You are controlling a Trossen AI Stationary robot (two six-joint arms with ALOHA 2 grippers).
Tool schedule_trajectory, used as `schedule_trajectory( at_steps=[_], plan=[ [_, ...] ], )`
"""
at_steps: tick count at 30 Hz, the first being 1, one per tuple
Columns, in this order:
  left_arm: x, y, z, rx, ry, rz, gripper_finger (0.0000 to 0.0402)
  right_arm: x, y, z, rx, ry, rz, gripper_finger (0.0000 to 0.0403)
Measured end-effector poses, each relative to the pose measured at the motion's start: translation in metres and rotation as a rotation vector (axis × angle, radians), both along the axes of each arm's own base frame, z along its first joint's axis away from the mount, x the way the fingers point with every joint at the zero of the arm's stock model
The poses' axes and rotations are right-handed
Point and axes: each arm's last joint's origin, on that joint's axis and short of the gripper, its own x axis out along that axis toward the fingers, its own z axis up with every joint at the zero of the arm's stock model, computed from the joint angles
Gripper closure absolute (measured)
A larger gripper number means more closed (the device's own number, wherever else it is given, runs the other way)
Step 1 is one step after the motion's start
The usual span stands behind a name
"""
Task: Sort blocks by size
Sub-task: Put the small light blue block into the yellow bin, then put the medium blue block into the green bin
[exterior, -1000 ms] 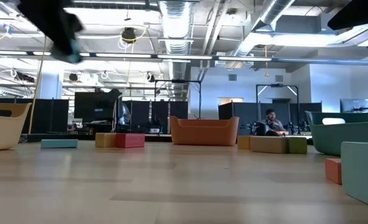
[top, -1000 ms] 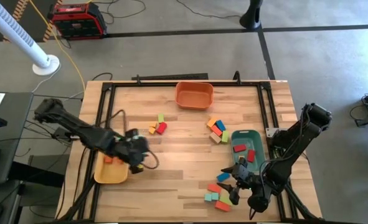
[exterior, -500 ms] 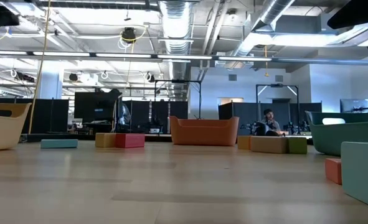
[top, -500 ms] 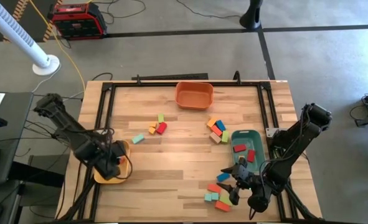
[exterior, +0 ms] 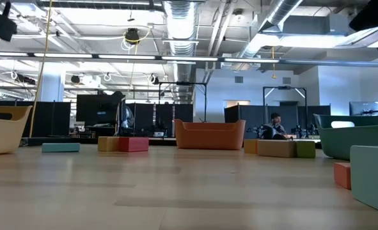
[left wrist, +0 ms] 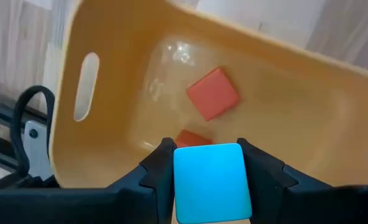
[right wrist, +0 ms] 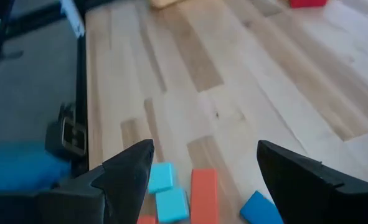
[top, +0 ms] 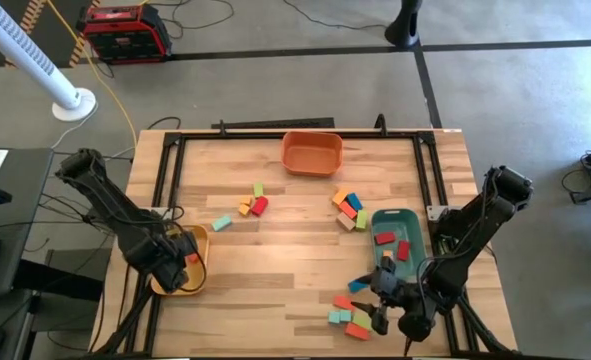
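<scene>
1. Left gripper (left wrist: 212,186) hangs over the yellow tray (top: 197,280) at the tabletop's (top: 295,250) left edge, fingers (left wrist: 155,171) pinched on a blue cube (left wrist: 212,182); judged poised to drop it with the two orange-red cubes (left wrist: 213,93) inside.
2. Right gripper (top: 383,300) hovers, fingers spread and empty, over loose blocks (top: 353,315) near the green tray (top: 395,215); likely choosing one.
3. Other blocks (top: 253,203) lie mid-tabletop, unsorted.

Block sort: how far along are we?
Done: two orange blocks in the yellow tray, several in the green tray. In hand: left gripper holds a blue block over the yellow tray. Left: three loose piles; right gripper open above one.
</scene>
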Motion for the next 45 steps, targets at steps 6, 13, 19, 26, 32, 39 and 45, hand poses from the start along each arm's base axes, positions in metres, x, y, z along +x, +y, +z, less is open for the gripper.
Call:
schedule_trajectory(
  at_steps=[6,13,19,26,32,39,45],
  plan=[
    [-0.003,0.003,-0.009,0.022,0.022,0.004,0.0265,0.011,-0.009,-0.002,-0.012,0.090,0.091,0.0086],
    [-0.002,0.002,-0.017,0.001,0.006,-0.010,0.0264,0.026,-0.024,-0.004,-0.085,0.174,0.213,0.0086],
    [-0.003,0.003,-0.019,0.006,0.008,0.004,0.0243,0.028,-0.039,-0.011,-0.109,0.334,0.299,0.0086],
    [-0.004,0.005,-0.019,0.042,0.004,0.016,0.0185,0.025,-0.051,-0.017,-0.121,0.479,0.336,0.0086],
    [-0.004,0.006,-0.018,0.047,0.003,0.019,0.0142,0.030,-0.057,-0.017,-0.129,0.487,0.362,0.0086],
    [0.001,0.003,0.005,0.040,-0.094,0.006,0.0134,0.034,-0.064,-0.018,-0.111,0.500,0.370,0.0086],
    [0.012,-0.002,0.049,0.037,-0.344,-0.058,0.0134,0.043,-0.067,-0.030,-0.091,0.562,0.388,0.0086]
  ],
)
